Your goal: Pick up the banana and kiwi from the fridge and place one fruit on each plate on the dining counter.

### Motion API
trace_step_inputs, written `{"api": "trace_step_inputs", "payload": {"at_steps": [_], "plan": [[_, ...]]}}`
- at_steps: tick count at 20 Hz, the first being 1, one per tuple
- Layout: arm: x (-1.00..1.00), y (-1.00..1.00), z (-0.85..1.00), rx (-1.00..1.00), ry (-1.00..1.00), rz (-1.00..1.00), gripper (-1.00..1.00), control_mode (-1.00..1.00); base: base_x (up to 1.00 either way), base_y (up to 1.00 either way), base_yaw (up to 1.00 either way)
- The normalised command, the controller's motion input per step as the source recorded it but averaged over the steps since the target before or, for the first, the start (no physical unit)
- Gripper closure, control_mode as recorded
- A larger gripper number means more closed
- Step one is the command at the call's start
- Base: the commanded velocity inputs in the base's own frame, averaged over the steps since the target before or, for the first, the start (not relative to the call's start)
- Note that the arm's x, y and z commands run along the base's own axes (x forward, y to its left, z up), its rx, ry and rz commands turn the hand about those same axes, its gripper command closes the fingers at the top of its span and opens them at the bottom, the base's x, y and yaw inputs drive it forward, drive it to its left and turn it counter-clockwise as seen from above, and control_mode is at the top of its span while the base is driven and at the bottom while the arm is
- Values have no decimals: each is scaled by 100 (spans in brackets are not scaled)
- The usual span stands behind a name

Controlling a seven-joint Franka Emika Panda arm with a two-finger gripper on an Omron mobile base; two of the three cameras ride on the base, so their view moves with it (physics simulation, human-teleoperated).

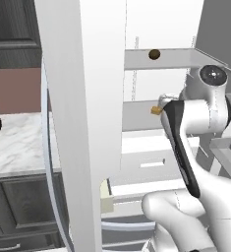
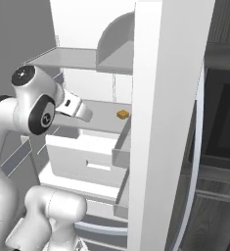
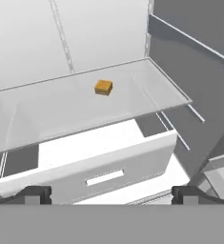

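Inside fridge [image 1: 136,29], kiwi [image 1: 154,54] on upper shelf — above hand level, higher than orange cube [image 3: 103,87]. Fingers [image 3: 32,194] spread wide, empty — must rise to reach it.

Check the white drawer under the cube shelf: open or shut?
Open: the drawer juts forward of the shelf holding the cube.

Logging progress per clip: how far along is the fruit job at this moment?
Early stage. Done: the fridge stands open and the arm has reached inside. In hand: nothing; the pincer is open, facing the lower shelf with an orange-tan cube. Left: the kiwi sits untouched on the upper shelf; the banana must be fetched too, then both plated.
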Motion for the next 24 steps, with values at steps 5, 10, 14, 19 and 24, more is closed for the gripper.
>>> {"api": "trace_step_inputs", "payload": {"at_steps": [5,10,14,19,24], "plan": [[45,0,75,-1,-3,0,-100,-100,0,0,0],[30,0,77,0,0,-2,-100,-100,0,0,0],[47,0,36,1,0,-5,-100,-100,0,0,0],[67,0,0,0,0,-1,-100,-100,0,0,0],[66,0,2,0,0,0,-100,-100,0,0,0]]}}
